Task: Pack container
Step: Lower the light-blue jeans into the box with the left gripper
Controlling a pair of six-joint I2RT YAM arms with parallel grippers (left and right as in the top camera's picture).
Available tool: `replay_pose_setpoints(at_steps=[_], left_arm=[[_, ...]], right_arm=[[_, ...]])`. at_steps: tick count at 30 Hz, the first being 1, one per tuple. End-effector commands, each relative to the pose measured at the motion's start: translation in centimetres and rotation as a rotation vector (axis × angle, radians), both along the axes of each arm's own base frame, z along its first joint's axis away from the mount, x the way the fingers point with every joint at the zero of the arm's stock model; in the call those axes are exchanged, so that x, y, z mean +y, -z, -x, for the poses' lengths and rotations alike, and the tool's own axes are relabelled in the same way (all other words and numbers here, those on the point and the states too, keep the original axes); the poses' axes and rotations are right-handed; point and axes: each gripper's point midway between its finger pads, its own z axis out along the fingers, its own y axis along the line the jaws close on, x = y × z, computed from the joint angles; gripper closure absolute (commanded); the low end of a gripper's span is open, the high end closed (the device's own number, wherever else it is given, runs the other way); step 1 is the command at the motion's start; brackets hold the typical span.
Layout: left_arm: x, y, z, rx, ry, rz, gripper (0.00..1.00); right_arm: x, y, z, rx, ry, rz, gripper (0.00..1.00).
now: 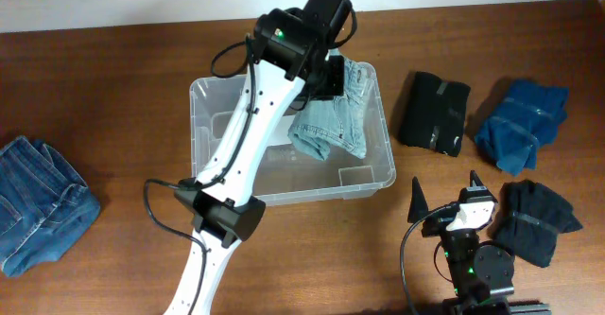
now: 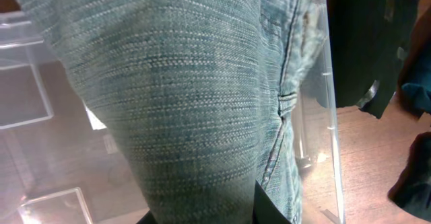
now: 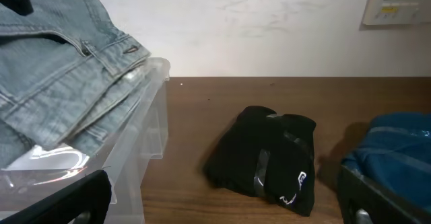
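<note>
The clear plastic container stands at the table's middle. My left gripper is over its right part, shut on light blue folded jeans that hang into the tub and lean on its right wall. In the left wrist view the light jeans fill the frame, with the container wall beside them. My right gripper is open and empty at the front right, pointing at the container's right wall and a black folded garment.
On the table right of the container lie the black folded garment, dark blue folded jeans and another black garment. Blue jeans lie at the left edge.
</note>
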Motion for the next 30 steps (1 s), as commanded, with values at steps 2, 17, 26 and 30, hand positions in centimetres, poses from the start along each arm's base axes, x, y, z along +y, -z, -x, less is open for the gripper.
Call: replay_pose_setpoints(at_steps=[2, 17, 26, 30], left_arm=[[4.0, -11.8, 2.1, -0.26, 0.008, 0.094, 0.99], [15.0, -23.8, 13.2, -0.543, -0.054, 0.087, 1.0], [15.0, -13.0, 9.0, -0.495, -0.223, 0.066, 1.0], [8.8, -8.5, 7.1, -0.379, 0.083, 0.316, 0.99]], right_arm=[[-0.3, 0.3, 0.0, 0.003, 0.017, 0.001, 0.02], [-0.3, 0.3, 0.0, 0.003, 0.017, 0.001, 0.02], [-0.3, 0.3, 0.0, 0.003, 0.017, 0.001, 0.01], [-0.3, 0.3, 0.0, 0.003, 0.017, 0.001, 0.01]])
